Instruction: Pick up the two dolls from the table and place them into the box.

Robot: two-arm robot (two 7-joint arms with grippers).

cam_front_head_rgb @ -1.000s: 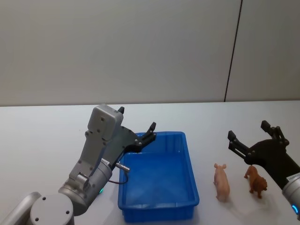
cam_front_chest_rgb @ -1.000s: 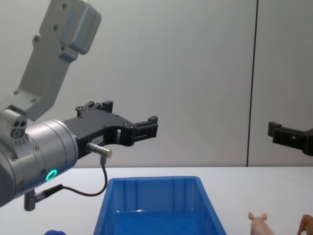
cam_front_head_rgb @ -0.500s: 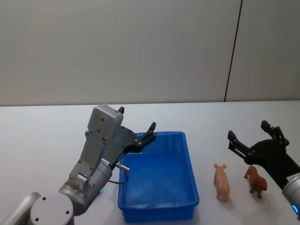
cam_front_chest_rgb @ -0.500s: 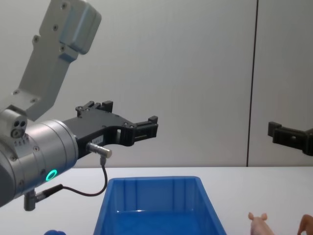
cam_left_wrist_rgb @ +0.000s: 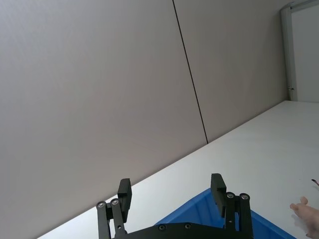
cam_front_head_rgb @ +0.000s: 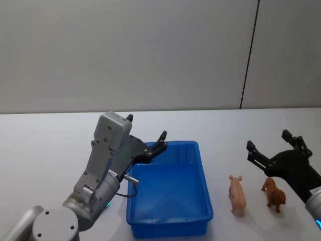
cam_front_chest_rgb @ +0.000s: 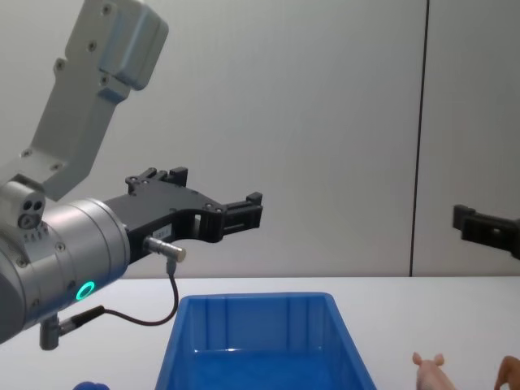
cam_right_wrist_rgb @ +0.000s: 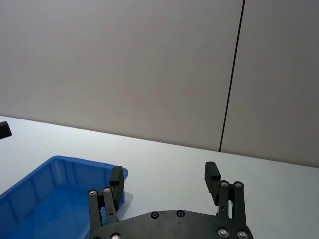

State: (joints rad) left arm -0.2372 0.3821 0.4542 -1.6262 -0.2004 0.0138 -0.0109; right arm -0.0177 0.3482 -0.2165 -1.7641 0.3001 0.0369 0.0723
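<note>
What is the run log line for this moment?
left gripper: open, above box; right gripper: open, raised near brown animal; pig, brown animal: on table

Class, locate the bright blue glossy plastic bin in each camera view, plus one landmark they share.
Head view: bright blue plastic bin, lower centre.
Chest view: bin, bottom centre.
Left wrist view: bin beyond the left gripper.
Right wrist view: bin beside the right gripper.
Shared landmark: dark vertical wall seam.

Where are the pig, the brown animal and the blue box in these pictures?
Pig [cam_front_head_rgb: 237,197]: head view, on its back.
Brown animal [cam_front_head_rgb: 274,194]: head view, on the middle of its body.
Box [cam_front_head_rgb: 170,228]: head view, on its near outer wall.
</note>
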